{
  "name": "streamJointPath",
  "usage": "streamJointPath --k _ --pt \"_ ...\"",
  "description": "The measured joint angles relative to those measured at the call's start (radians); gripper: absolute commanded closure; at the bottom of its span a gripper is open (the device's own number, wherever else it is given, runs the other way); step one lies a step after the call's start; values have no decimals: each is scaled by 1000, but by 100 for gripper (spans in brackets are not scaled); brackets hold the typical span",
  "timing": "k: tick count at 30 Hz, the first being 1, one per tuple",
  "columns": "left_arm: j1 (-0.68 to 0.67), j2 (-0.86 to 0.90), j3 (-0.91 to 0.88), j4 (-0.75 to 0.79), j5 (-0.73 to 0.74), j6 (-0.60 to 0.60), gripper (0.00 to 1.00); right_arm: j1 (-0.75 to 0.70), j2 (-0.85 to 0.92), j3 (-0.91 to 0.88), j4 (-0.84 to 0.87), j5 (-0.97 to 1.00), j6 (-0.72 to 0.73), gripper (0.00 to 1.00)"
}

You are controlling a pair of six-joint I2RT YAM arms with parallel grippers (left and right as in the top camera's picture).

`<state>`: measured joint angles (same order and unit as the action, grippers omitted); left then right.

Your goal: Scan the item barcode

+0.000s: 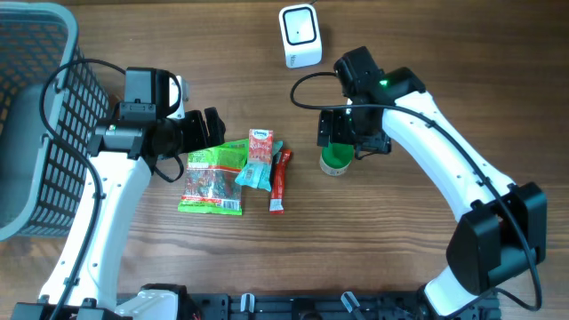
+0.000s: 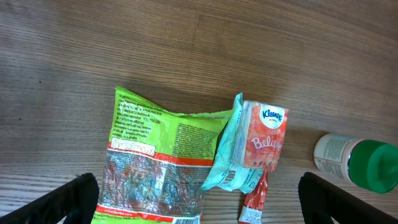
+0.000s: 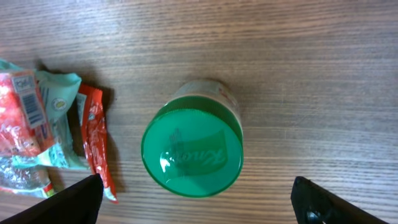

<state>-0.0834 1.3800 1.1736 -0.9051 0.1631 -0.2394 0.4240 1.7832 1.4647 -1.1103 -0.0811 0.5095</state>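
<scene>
A white barcode scanner (image 1: 300, 36) stands at the far middle of the table. A jar with a green lid (image 1: 334, 161) (image 3: 191, 151) stands upright right of centre. My right gripper (image 1: 345, 140) (image 3: 199, 200) hovers directly over it, open, with the lid between and above the fingertips and nothing touched. A green snack bag (image 1: 213, 178) (image 2: 155, 162), a Kleenex tissue pack (image 1: 260, 147) (image 2: 264, 134), a teal packet (image 2: 227, 155) and a red sachet (image 1: 279, 182) (image 2: 255, 202) lie together at centre. My left gripper (image 1: 206, 133) (image 2: 199, 202) is open over the bag's far end and empty.
A grey mesh basket (image 1: 36, 116) fills the far left of the table. The jar (image 2: 357, 162) lies at the right edge of the left wrist view. The red sachet (image 3: 96, 140) is a short way left of the jar.
</scene>
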Motion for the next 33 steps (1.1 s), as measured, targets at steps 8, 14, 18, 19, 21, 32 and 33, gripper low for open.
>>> streamJointPath --k 8,14,18,19,21,32,33 --pt "0 0 0 0 0 0 0 16 3 -118 164 19 15 8" --pt "0 0 0 0 0 0 0 19 7 -232 292 20 18 11" --pt "0 0 0 0 0 0 0 19 8 -276 340 22 17 21" --pt "0 0 0 0 0 0 0 19 9 -283 343 22 14 23" --pt "0 0 0 0 0 0 0 19 12 -285 345 27 4 23" --pt "0 0 0 0 0 0 0 19 13 -285 350 78 -165 23" --pt "0 0 0 0 0 0 0 19 13 -285 350 81 -180 23"
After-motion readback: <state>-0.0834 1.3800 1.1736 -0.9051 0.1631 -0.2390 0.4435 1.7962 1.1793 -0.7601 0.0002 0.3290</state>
